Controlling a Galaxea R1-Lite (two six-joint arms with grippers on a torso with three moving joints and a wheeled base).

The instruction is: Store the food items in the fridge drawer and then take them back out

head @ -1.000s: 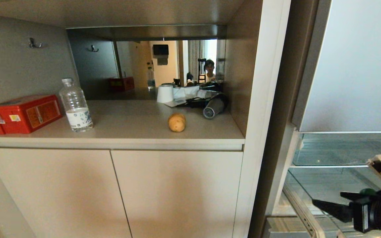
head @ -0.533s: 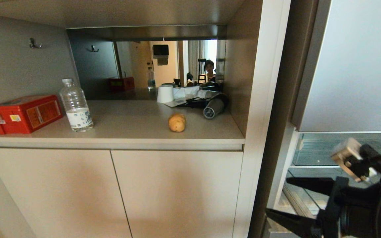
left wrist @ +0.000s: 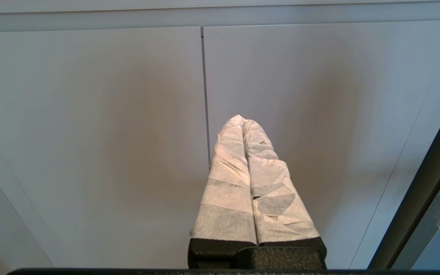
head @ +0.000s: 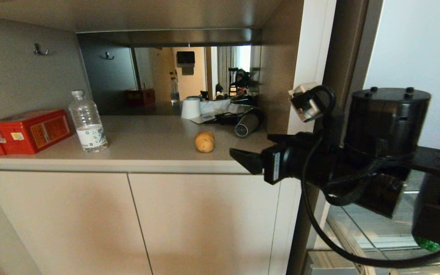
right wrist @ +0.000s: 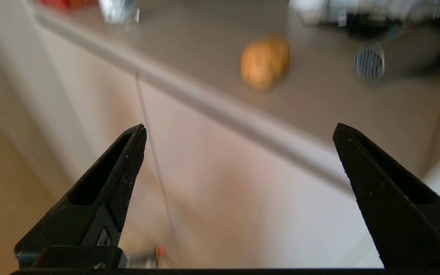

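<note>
My right claw (head: 243, 158) is level with the front edge of the counter (head: 136, 166), pointing left toward the potato (head: 204, 141); fingers wide apart, nothing between them. Potato lies on the counter near the front edge, still well ahead of the claw tips, not touching. A hair dryer (head: 247, 124) lies behind it. Something green (head: 428, 243) shows low in the open fridge, mostly hidden behind my arm. My left claw (left wrist: 243, 120) faces the cabinet doors (left wrist: 90, 133), wrapped fingers pressed together, empty.

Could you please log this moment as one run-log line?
right gripper: jaws open, empty, near shelf edge | potato: on shelf, untouched | left gripper: shut, facing cabinet doors
</note>
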